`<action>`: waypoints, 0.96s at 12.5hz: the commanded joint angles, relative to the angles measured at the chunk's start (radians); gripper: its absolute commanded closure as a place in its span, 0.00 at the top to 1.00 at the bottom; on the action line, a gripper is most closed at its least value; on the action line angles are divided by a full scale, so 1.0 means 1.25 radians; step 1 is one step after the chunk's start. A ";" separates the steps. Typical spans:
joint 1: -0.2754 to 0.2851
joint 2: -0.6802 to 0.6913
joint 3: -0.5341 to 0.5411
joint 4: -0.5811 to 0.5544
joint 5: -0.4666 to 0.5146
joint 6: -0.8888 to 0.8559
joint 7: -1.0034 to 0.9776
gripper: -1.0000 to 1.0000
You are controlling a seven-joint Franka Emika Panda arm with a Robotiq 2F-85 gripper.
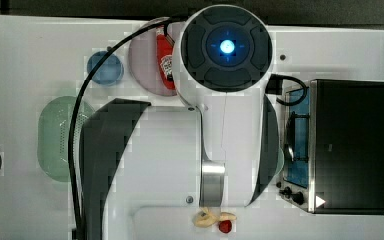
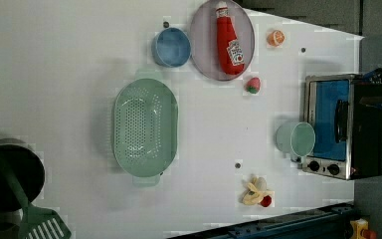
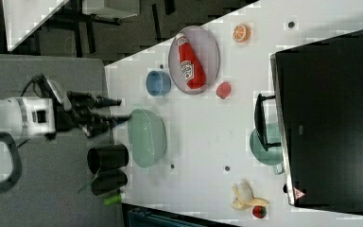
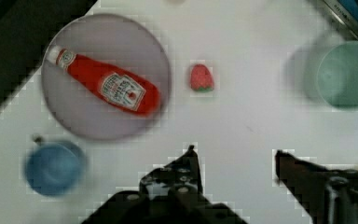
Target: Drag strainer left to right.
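Observation:
The strainer [image 2: 145, 128], a large pale green oval with a grid of small holes in its middle, lies on the white table [image 2: 79, 74] toward the left view's left. It sits at the top view's left as the strainer [image 1: 60, 137], partly behind the arm's cable. In the right view my gripper [image 3: 118, 109] is open, held off the table, with one fingertip close to the rim of the strainer [image 3: 147, 137]. In the wrist view the gripper [image 4: 235, 156] hangs above bare table with nothing between its fingers [image 4: 189, 161].
A blue bowl [image 2: 171, 47] and a plate [image 2: 201, 50] bearing a ketchup bottle [image 2: 230, 42] lie beyond the strainer. A strawberry [image 2: 252, 84], a mint cup [image 2: 296, 138], a toaster oven [image 2: 343, 127], a banana [image 2: 256, 191] and a black pot [image 2: 10, 174] stand around.

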 commanded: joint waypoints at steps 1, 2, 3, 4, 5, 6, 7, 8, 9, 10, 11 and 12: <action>-0.010 -0.455 -0.030 -0.205 -0.038 -0.211 -0.034 0.79; -0.010 -0.454 -0.029 -0.206 -0.038 -0.211 -0.034 0.90; -0.010 -0.453 -0.025 -0.208 -0.038 -0.210 -0.034 1.00; -0.008 -0.451 -0.014 -0.212 -0.035 -0.209 -0.034 1.00; -0.004 -0.445 0.005 -0.218 -0.026 -0.209 -0.034 1.00; 0.002 -0.435 0.031 -0.224 -0.015 -0.206 -0.033 1.00; 0.006 -0.421 0.064 -0.230 -0.006 -0.194 -0.026 1.00; 0.010 -0.405 0.102 -0.237 -0.001 -0.175 -0.016 1.00; 0.010 -0.384 0.143 -0.244 -0.001 -0.148 0.005 1.00; 0.011 -0.360 0.187 -0.250 -0.001 -0.114 0.038 1.00; 0.011 -0.332 0.229 -0.255 -0.001 -0.075 0.084 1.00; 0.011 -0.300 0.270 -0.260 -0.001 -0.039 0.140 1.00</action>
